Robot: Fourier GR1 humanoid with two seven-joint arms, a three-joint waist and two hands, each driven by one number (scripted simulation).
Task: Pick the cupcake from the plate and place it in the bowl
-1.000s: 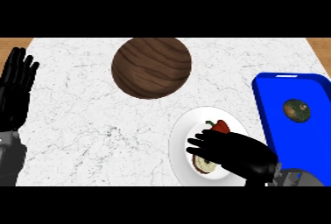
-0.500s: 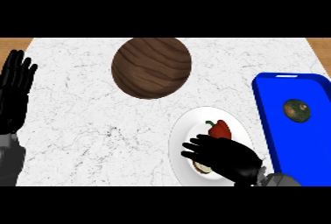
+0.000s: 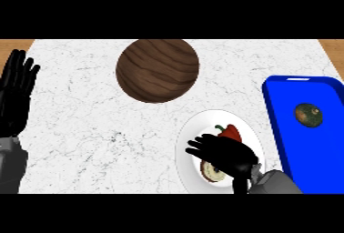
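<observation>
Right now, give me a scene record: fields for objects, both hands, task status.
surface: white marbled counter
target: brown wooden bowl, far centre
source: white round plate, near right
cupcake: round cupcake on plate, partly hidden under right robot hand
plate extra: red pepper
right robot hand: black, over plate, fingers stretched out above cupcake; grasp not confirmed
left robot hand: black, open, resting at left edge
other: blue rectangular tray at right, holding dark round fruit
task status: cupcake not yet in bowl

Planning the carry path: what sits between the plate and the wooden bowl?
Nothing: the head view shows only bare marble counter between the plate and the bowl.
</observation>
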